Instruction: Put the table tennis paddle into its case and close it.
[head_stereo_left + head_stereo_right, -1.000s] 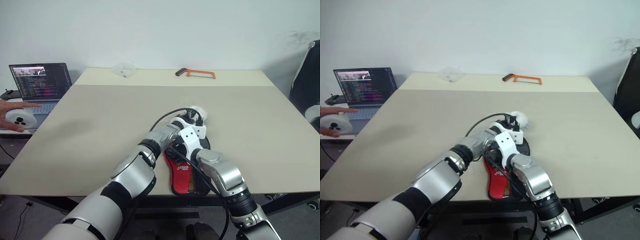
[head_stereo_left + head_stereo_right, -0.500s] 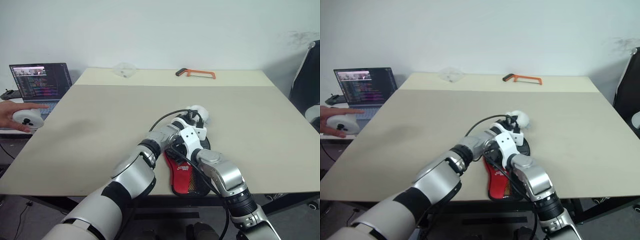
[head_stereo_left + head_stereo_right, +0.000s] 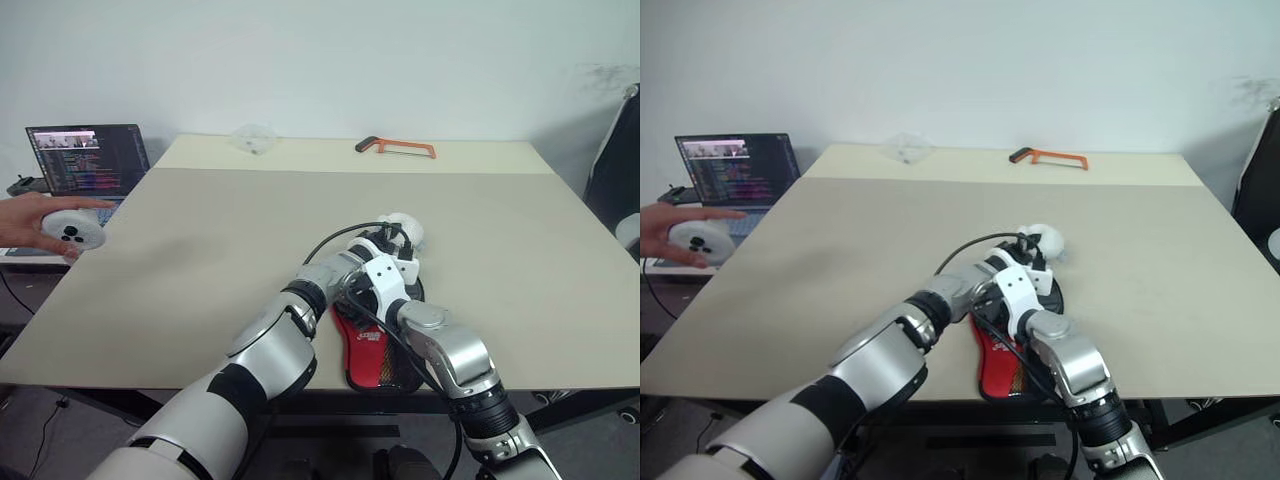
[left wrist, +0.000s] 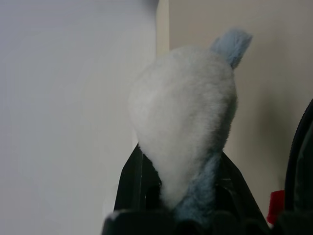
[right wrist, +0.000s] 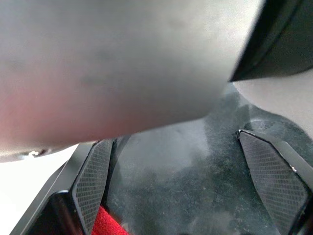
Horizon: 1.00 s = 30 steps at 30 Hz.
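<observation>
Two grippers crowd the case [image 3: 378, 350], which lies flat near the table's [image 3: 200, 250] front edge. The left gripper [image 4: 183, 196] is clenched on the round fluffy plush toy [image 4: 188, 117] at the case's far end: soft, light, squashy, likely to slip. The right gripper [image 5: 186, 186] hangs spread wide over the black fabric, grasping nothing. The case looks limp; best taken by its stiffer seam. I cannot make out the paddle. A hacksaw [image 3: 395, 148] lies far behind the case.
</observation>
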Each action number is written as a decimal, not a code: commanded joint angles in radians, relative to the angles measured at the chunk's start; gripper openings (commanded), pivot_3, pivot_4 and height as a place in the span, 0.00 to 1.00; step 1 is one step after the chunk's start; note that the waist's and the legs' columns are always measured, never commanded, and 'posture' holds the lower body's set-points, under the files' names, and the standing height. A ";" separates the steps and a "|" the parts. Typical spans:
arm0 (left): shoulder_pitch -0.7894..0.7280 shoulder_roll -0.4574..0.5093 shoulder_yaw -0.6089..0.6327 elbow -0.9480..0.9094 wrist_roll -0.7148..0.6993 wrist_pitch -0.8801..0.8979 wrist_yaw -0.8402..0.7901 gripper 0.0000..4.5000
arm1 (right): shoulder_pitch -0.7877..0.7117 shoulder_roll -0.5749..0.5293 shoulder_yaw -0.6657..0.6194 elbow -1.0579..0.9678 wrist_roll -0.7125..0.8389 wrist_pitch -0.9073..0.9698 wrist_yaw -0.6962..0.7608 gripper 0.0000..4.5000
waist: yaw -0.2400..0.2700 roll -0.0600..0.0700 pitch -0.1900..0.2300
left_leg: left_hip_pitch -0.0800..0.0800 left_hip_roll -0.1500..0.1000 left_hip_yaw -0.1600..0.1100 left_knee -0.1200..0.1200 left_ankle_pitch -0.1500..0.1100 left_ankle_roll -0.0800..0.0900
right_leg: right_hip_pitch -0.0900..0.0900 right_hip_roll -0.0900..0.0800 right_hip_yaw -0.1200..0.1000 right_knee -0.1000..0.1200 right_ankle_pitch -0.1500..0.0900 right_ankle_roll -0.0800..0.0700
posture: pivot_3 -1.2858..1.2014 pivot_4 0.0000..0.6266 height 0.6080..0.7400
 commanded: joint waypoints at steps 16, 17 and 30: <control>-0.025 0.041 0.062 -0.056 -0.073 -0.024 -0.165 0.99 | 0.027 0.002 0.040 0.110 0.006 0.065 0.016 1.00 | 0.003 0.000 0.000 | 0.001 0.001 0.000 0.000 0.000 0.000 | 0.000 0.000 0.001 0.000 0.000 0.000 | 0.52 0.24 1.00; -0.026 0.051 0.070 -0.057 -0.082 -0.035 -0.184 0.99 | 0.026 0.002 0.040 0.113 0.006 0.064 0.017 1.00 | 0.003 0.000 -0.001 | 0.001 0.001 0.000 0.000 0.000 0.000 | 0.000 0.000 0.001 0.000 0.000 0.000 | 0.52 0.24 1.00; -0.106 0.180 0.435 -0.119 -0.494 -0.126 -0.729 0.99 | -0.015 -0.043 0.030 0.140 0.016 0.041 0.078 1.00 | -0.015 0.001 -0.003 | 0.004 0.001 0.001 0.000 0.000 0.000 | 0.003 0.000 0.001 0.000 0.000 0.000 | 0.52 0.24 1.00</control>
